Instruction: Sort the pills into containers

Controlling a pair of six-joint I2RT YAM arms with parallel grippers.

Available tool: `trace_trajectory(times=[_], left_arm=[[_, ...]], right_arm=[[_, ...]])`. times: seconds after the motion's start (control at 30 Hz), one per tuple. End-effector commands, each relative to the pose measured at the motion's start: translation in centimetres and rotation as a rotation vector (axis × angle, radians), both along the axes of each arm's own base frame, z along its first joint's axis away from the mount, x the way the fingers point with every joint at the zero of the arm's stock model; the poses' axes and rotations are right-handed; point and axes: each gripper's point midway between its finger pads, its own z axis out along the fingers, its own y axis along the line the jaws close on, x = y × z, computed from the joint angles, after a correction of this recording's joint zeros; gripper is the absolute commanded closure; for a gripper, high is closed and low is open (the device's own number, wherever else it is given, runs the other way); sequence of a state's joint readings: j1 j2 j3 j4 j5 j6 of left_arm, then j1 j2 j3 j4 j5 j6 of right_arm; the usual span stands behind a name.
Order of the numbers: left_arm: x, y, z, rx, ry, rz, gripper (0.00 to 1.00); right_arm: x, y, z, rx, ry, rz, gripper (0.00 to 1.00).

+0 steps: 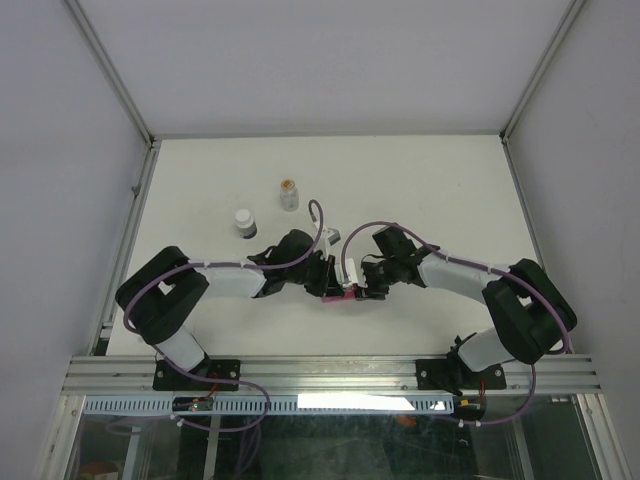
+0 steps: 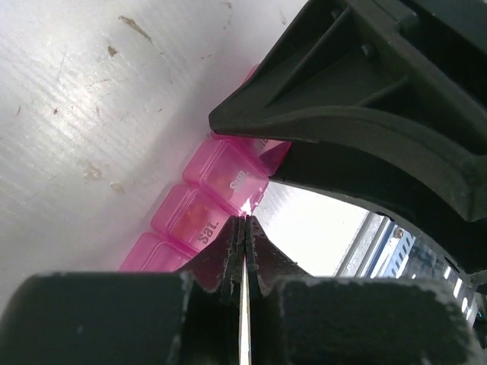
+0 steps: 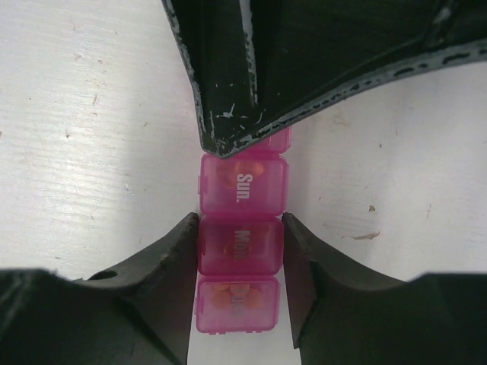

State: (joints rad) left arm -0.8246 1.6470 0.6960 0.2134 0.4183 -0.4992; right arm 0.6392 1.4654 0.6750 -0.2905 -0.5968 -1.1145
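Mid-frame, the translucent pink plastic pill-organiser strip point(image 3: 242, 186) is being clamped by the right gripper point(image 3: 240, 237) and seemingly pried by the pressed-together left gripper point(image 2: 245, 226), risking a slip scattering orange pills point(image 3: 237, 295).

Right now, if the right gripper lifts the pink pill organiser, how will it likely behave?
Probably stiff: the pink pill organiser looks like hard moulded plastic in a straight row. Likely light, holding only a few small orange pills. The right gripper pinches one compartment's smooth walls, so it might slip or pivot.
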Motion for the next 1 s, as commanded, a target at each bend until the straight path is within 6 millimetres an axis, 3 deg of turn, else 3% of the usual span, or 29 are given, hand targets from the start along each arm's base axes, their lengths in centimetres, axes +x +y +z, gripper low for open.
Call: trace_trajectory(times=[0.0, 0.07, 0.2, 0.3, 0.53, 0.7, 0.97], left_arm=[[-0.6, 2.4, -1.3, 0.118, 0.012, 0.050, 1.00], [0.4, 1.5, 1.8, 0.049, -0.055, 0.055, 0.99], [1.8, 0.7, 8.3, -0.097, -0.196, 0.080, 0.85], [2.1, 1.4, 10.6, -0.143, -0.276, 0.109, 0.77], [0.2, 4.0, 7.7, -0.105, -0.242, 0.121, 0.75], [-2.2, 4.6, 5.3, -0.114, -0.129, 0.101, 0.99], [-2.9, 4.1, 3.5, -0.126, -0.062, 0.077, 0.98]], right_arm=[[-0.1, -1.3, -1.6, -0.089, 0.017, -0.034, 0.60], [0.0, -1.2, -1.4, -0.087, 0.018, -0.037, 0.59], [0.1, -1.1, -1.2, -0.080, 0.014, -0.043, 0.56], [0.0, -1.1, -1.1, -0.077, 0.012, -0.043, 0.54], [-0.1, -1.1, -1.2, -0.078, 0.019, -0.040, 0.51], [-0.1, -1.2, -1.4, -0.088, 0.028, -0.039, 0.51], [-0.1, -1.2, -1.6, -0.094, 0.033, -0.041, 0.51]])
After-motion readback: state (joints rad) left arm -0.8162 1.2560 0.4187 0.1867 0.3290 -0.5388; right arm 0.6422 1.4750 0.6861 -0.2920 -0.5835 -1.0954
